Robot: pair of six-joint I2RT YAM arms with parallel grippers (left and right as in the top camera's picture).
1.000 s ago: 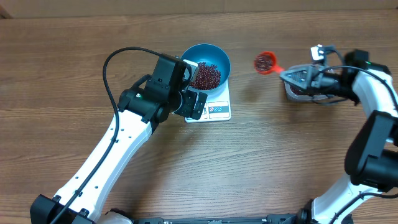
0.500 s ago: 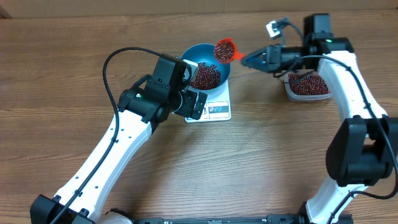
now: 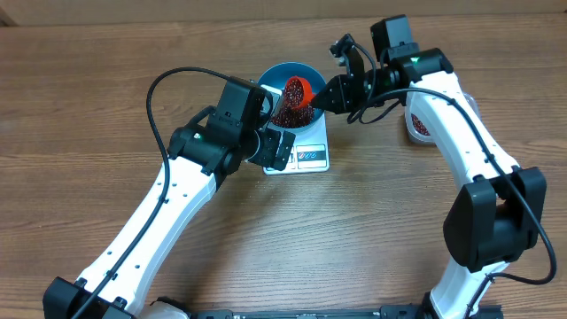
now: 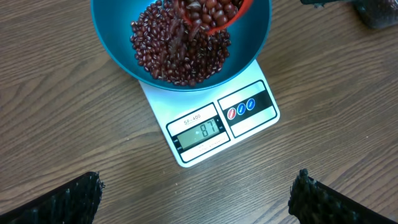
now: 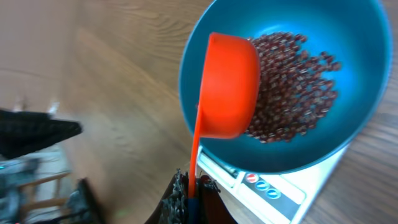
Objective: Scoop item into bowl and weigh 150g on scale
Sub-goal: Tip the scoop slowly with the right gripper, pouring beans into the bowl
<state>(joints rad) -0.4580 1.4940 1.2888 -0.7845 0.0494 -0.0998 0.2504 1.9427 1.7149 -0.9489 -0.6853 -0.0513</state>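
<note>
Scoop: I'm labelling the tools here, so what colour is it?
Bright orange-red. The scoop shows best in the right wrist view.

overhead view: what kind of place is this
Probably a robot test bench: a plain wood table, a left arm and right arm over it, and a scale under a bowl of beans.

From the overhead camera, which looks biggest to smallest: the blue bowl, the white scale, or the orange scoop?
Largest, tied: blue bowl and white scale look alike in width; the scale is partly hidden under the bowl, so no ranking.
Smallest: orange scoop.
</note>
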